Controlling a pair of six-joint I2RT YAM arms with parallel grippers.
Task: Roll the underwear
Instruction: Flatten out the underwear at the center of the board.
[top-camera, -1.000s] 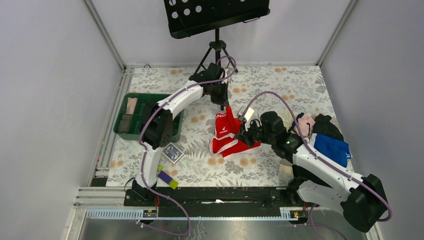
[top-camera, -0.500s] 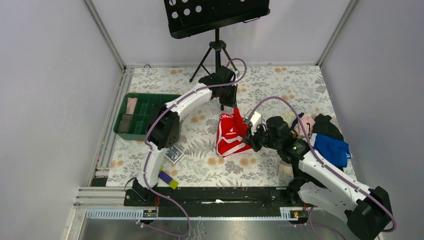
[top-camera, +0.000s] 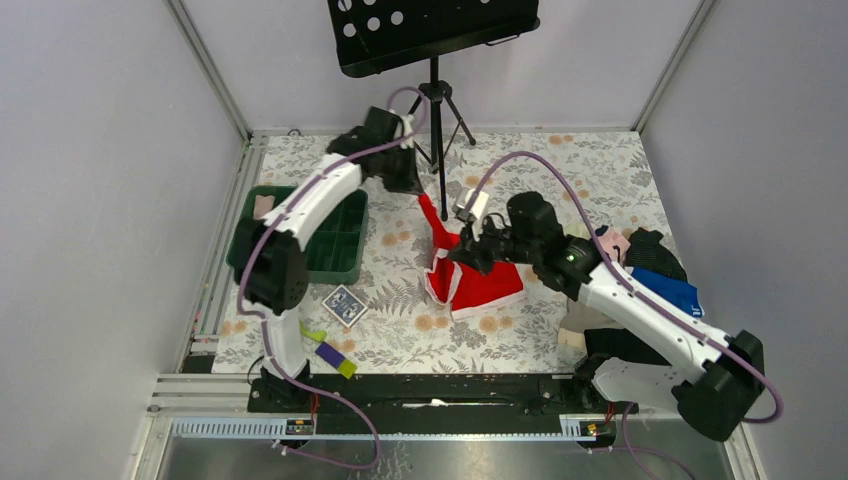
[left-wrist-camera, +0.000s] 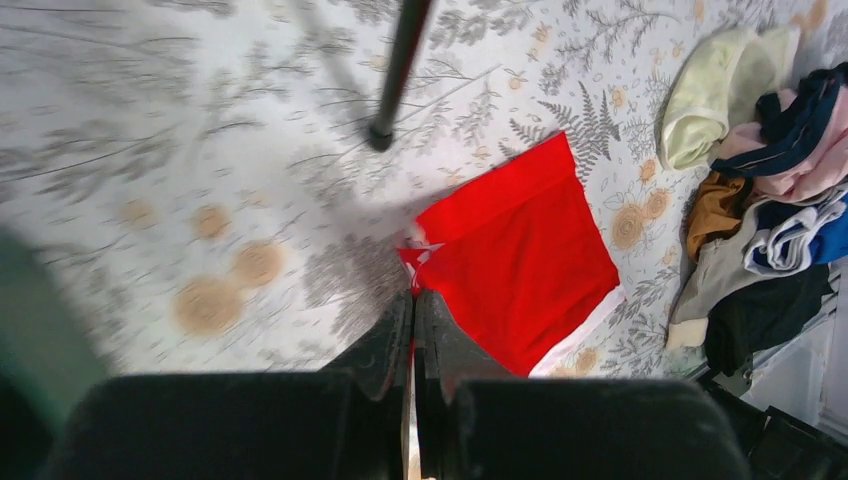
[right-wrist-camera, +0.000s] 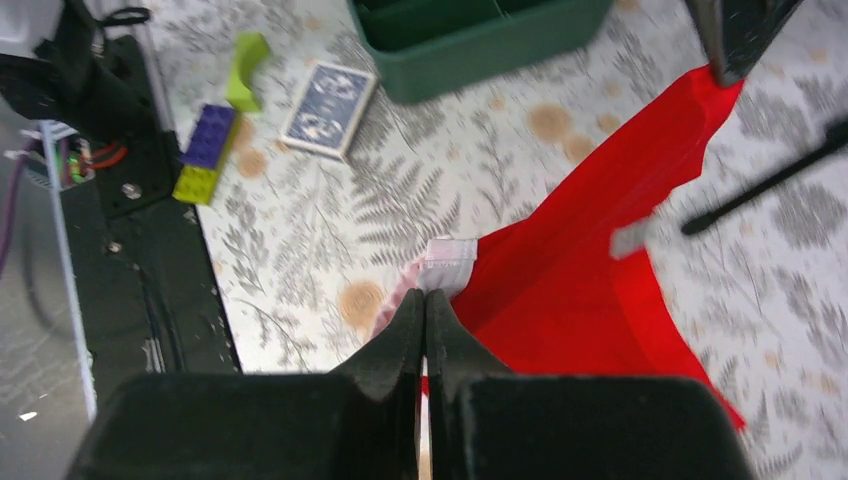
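The red underwear (top-camera: 466, 281) with white-pink trim lies partly on the flowered table, its far part lifted and stretched between my two grippers. My left gripper (top-camera: 418, 194) is shut on one far corner and holds it up near the stand's leg; in the left wrist view (left-wrist-camera: 413, 296) the red cloth (left-wrist-camera: 520, 255) hangs below the closed fingers. My right gripper (top-camera: 462, 252) is shut on the leg hem; in the right wrist view (right-wrist-camera: 424, 295) the white-pink trim (right-wrist-camera: 447, 264) sits at the fingertips, and the red cloth (right-wrist-camera: 590, 270) runs up to the left gripper.
A black music stand (top-camera: 434, 95) stands behind, one leg close to the left gripper. A green tray (top-camera: 344, 242) sits at left. A card deck (top-camera: 343, 305) and toy bricks (top-camera: 331, 354) lie front left. A clothes pile (top-camera: 640, 268) lies at right.
The left gripper has moved left and back, pulling its corner of the underwear up. The right gripper has moved left and back with the leg hem. The cloth is now stretched between them.
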